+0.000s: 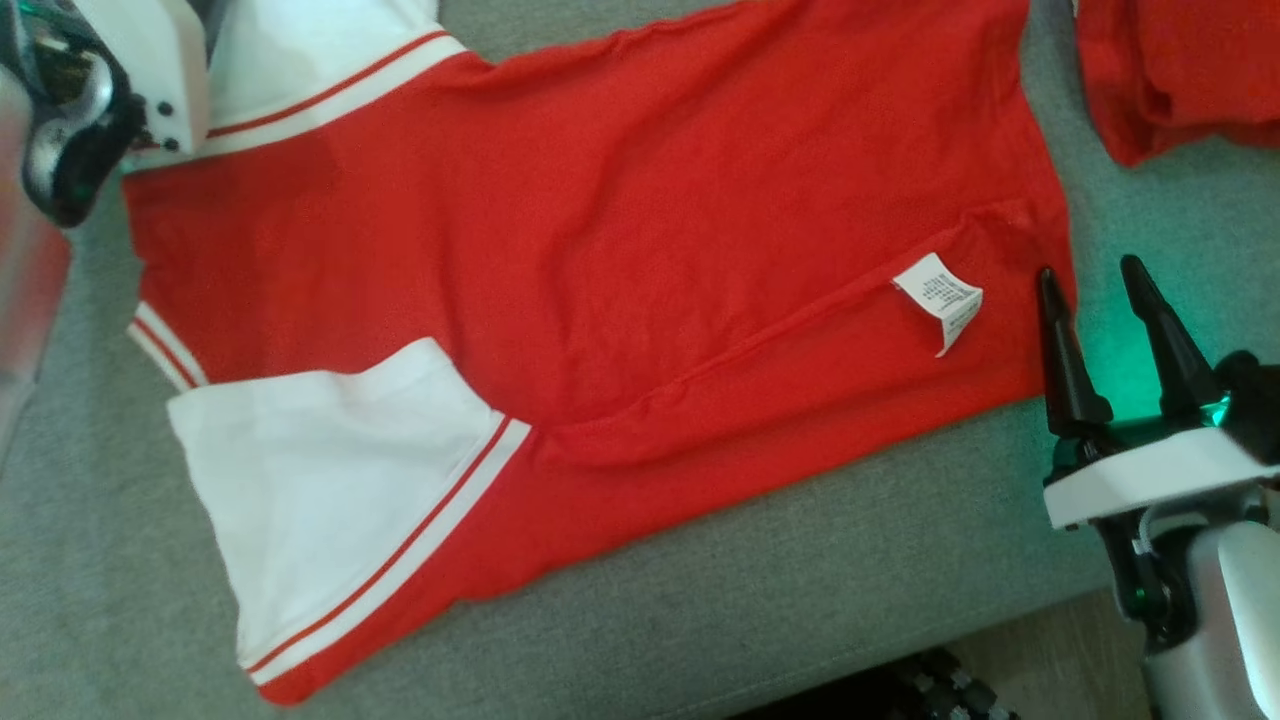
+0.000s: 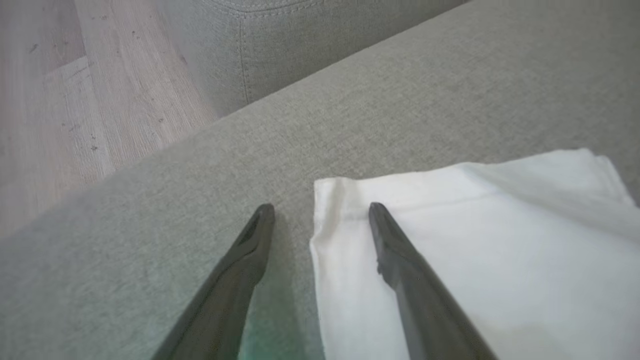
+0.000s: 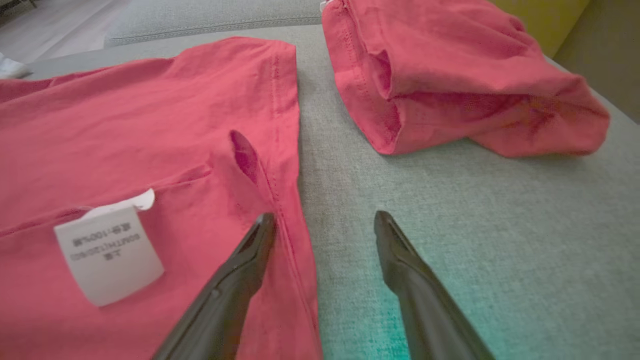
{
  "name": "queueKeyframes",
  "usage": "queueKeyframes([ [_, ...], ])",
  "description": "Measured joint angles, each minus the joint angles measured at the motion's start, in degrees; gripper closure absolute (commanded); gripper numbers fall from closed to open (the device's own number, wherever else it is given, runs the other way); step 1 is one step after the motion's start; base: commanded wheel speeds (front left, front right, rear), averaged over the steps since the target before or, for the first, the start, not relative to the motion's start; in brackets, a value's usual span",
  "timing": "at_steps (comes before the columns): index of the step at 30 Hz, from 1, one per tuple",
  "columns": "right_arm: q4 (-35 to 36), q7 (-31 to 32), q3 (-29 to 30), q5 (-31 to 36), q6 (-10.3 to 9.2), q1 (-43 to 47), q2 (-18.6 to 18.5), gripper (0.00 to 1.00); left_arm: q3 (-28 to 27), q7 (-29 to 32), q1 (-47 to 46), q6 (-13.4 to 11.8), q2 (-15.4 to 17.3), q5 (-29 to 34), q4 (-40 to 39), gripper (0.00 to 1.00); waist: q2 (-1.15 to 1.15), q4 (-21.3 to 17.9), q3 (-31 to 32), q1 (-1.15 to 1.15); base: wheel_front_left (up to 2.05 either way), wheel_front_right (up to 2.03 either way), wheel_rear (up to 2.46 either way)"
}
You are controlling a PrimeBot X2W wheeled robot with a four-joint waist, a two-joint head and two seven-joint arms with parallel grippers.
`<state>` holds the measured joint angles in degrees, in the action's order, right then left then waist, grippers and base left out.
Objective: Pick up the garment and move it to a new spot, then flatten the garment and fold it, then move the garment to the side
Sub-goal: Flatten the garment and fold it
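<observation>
Now, left pincer (image 2: 320,210) spread empty astride white edge of garment (image 1: 600,250), right pincer (image 3: 325,217) spread empty at red hem.

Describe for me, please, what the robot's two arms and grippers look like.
The right gripper has two long, black, tapering fingers on a flat white base, above a silver-grey forearm with black cabling and a green glow. The left gripper has matching dark fingers; its white wrist housing carries small black screws beside a black-and-silver joint.
</observation>
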<state>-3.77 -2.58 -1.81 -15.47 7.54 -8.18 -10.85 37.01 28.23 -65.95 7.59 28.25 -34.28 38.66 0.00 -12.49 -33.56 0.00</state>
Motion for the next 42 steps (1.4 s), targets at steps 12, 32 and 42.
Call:
queueKeyframes([
  [12, -1.6, -1.0, 0.0, 0.0, 0.0, -1.9, 0.7, 0.0, 3.1, 1.8, -3.1, 0.0, 1.7, -5.8, 1.1, 1.0, 0.0, -1.6, -1.4, 0.01, 0.0, 0.0, 0.0],
  [32, -8.1, 20.7, -7.5, -11.1, 0.0, -25.6, -8.2, 0.0, 15.1, -9.3, -5.0, 0.0, 3.5, -4.0, -6.8, 1.0, 0.0, 5.1, 0.8, 0.0, 0.0, 0.0, 0.0],
  [42, -20.8, 27.9, -13.0, -7.9, 0.0, -38.1, -11.6, 0.0, 17.3, -10.4, -6.4, 0.0, 3.5, -4.0, -9.1, 1.0, 0.0, 7.1, 0.6, 0.0, 0.0, 0.0, 0.0],
])
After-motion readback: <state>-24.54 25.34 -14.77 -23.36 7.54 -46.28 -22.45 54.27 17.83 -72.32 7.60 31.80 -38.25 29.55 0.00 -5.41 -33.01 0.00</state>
